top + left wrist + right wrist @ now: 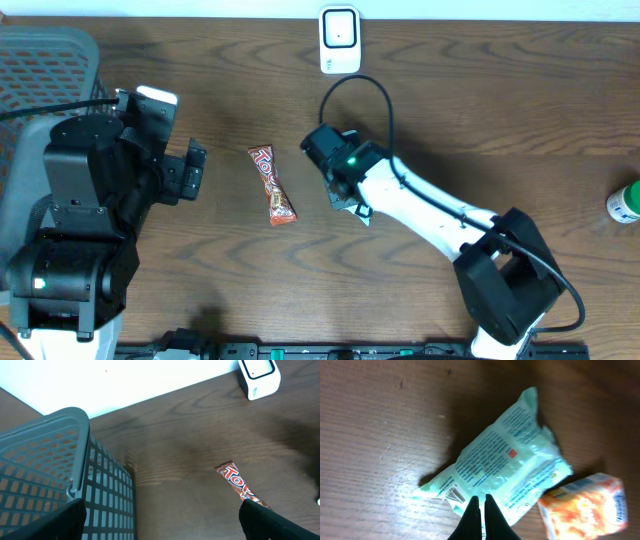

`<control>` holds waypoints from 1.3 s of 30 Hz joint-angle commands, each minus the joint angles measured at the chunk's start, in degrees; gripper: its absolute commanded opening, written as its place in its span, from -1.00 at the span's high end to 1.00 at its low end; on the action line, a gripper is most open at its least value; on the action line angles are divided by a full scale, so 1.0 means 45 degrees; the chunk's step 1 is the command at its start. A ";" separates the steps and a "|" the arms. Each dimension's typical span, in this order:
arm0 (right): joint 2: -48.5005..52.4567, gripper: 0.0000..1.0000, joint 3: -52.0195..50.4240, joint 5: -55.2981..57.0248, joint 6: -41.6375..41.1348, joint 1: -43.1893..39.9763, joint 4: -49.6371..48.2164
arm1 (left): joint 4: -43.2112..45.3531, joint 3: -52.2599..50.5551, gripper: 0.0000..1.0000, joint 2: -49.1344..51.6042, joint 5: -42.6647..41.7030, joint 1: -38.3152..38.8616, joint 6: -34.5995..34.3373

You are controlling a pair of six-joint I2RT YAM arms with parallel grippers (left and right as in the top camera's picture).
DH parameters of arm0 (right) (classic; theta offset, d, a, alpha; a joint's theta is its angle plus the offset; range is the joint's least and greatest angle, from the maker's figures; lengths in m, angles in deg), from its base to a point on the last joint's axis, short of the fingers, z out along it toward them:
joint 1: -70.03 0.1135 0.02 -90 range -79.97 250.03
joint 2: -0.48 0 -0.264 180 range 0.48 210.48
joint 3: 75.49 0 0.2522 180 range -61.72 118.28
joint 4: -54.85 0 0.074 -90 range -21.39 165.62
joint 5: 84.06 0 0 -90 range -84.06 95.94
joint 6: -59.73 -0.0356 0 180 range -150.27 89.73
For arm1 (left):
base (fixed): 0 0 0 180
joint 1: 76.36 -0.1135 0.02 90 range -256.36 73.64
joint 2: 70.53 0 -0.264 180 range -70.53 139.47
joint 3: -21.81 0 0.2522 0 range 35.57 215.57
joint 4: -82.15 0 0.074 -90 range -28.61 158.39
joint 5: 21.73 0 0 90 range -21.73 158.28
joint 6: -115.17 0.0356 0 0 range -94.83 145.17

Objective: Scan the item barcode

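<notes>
Tool, right: pinched shut on packet edge, beside barcode
Tool, left: wide open, empty
Bar: flat on tabletop between tools
Scanner: far edge

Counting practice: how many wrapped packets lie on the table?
3: red candy bar at centre; pale green packet to its right; orange packet beside that. More may be hidden.

Table: dark wood grain, soft glare in patches;
Beyond the far edge: plain white surface;
Left side: grey mesh basket
</notes>
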 commanded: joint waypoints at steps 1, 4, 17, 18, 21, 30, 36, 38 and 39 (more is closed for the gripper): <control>0.0384 0.97 -0.0165 -0.1617 0.0243 -0.0194 0.0044 | -0.0034 -0.0039 -0.96 -0.0010 -0.0160 -0.0063 -0.0199; 0.0675 0.97 -0.0389 -0.2137 0.0248 -0.0209 0.0049 | -0.0034 -0.0039 -0.96 -0.0010 -0.0160 -0.0063 -0.0199; 0.0607 0.98 0.0631 -0.2773 0.0063 -0.0131 0.0923 | -0.0034 -0.0039 -0.96 -0.0010 -0.0165 -0.0063 -0.0199; 0.0418 0.98 0.0894 -0.2769 0.0063 -0.0136 0.1151 | -0.0034 -0.0039 -0.96 -0.0010 -0.0165 -0.0063 -0.0199; -0.0282 0.97 0.1530 -0.2754 0.0087 -0.0238 0.1647 | -0.0034 -0.0039 -0.96 -0.0010 -0.0165 -0.0063 -0.0199; -0.0175 0.97 0.0777 -0.1467 0.0209 -0.0695 0.1253 | -0.0034 -0.0039 -0.96 -0.0010 -0.0160 -0.0063 -0.0199; 0.0777 0.98 -0.0384 -0.1535 0.0146 -0.0952 0.0199 | -0.0034 -0.0039 -0.96 -0.0010 -0.0160 -0.0068 -0.0199; 0.1044 0.98 -0.0384 -0.1715 0.0151 -0.0952 0.0316 | -0.0034 -0.0039 -0.95 -0.0010 -0.0165 -0.0063 -0.0199; 0.1078 0.98 -0.0384 -0.1817 0.0151 -0.0952 0.0321 | -0.0034 -0.0039 -0.96 -0.0010 -0.0165 -0.0063 -0.0199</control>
